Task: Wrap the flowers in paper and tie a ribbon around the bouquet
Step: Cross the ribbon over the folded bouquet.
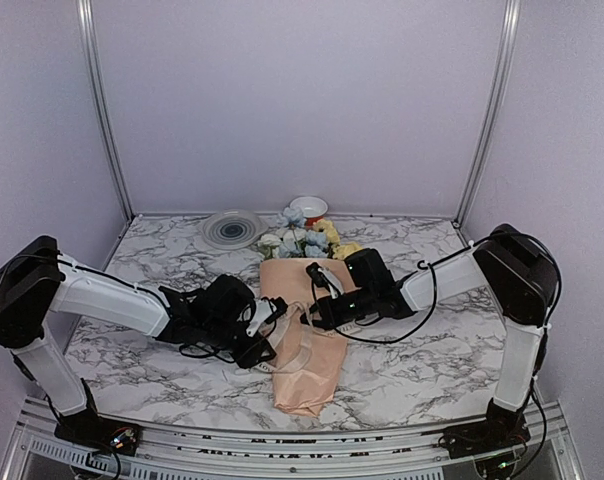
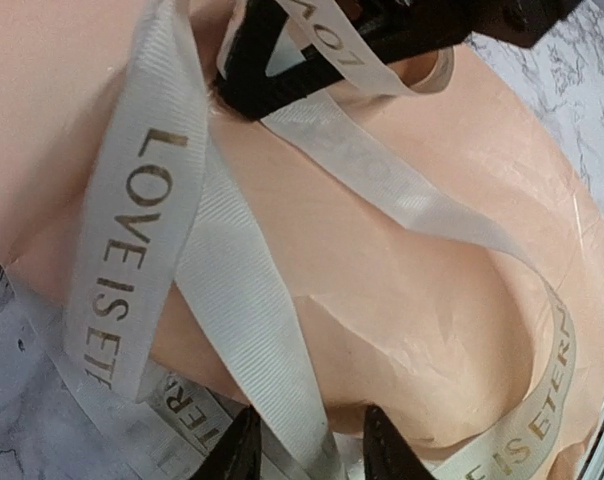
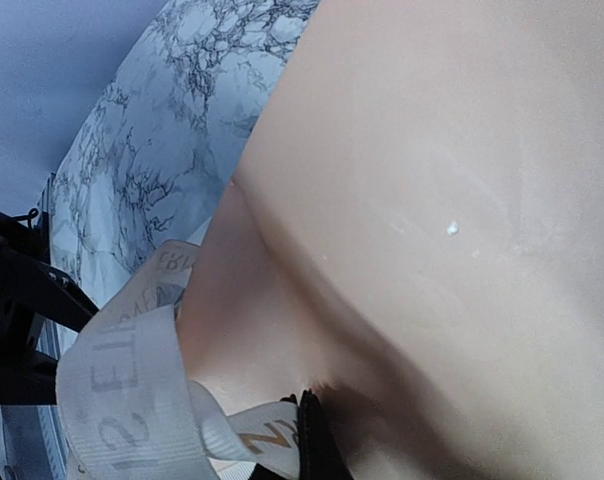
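The bouquet lies on the marble table, a peach paper (image 1: 304,365) cone with the flowers (image 1: 307,240) at its far end. The cream ribbon (image 1: 294,340) with gold print loops loosely over the paper's middle. My left gripper (image 1: 266,326) is at the cone's left side. In the left wrist view its fingertips (image 2: 238,450) stand apart, with a strand of ribbon (image 2: 132,250) running between them over the paper (image 2: 412,300). My right gripper (image 1: 317,303) is shut on a ribbon end; it shows pinched at the tips (image 3: 317,440) next to the ribbon (image 3: 122,390).
A grey plate (image 1: 232,229) and a small white bowl (image 1: 309,206) sit by the back wall behind the blooms. Metal frame posts (image 1: 104,110) rise at both back corners. Black cables trail under the left arm on the table (image 1: 432,350).
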Robot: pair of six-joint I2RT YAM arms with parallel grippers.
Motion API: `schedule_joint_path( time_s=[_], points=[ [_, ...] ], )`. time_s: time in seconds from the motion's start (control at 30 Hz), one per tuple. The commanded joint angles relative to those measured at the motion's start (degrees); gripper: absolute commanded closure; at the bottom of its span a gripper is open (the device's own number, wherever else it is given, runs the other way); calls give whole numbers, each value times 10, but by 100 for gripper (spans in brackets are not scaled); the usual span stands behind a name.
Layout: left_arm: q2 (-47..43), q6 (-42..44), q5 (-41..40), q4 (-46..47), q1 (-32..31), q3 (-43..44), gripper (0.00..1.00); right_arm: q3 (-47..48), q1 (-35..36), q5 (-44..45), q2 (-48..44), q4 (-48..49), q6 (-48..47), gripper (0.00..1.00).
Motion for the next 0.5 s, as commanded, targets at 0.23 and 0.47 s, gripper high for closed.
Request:
schedule_joint_path(
  time_s=[0.23,0.47],
  points=[
    [-5,15,-4,-14,-3,15,100,18,-5,15,-6,-22,-6,100],
    [-25,15,-41,-7,-4,8,100,27,-5,28,-12,-40,-13,100]
  ],
)
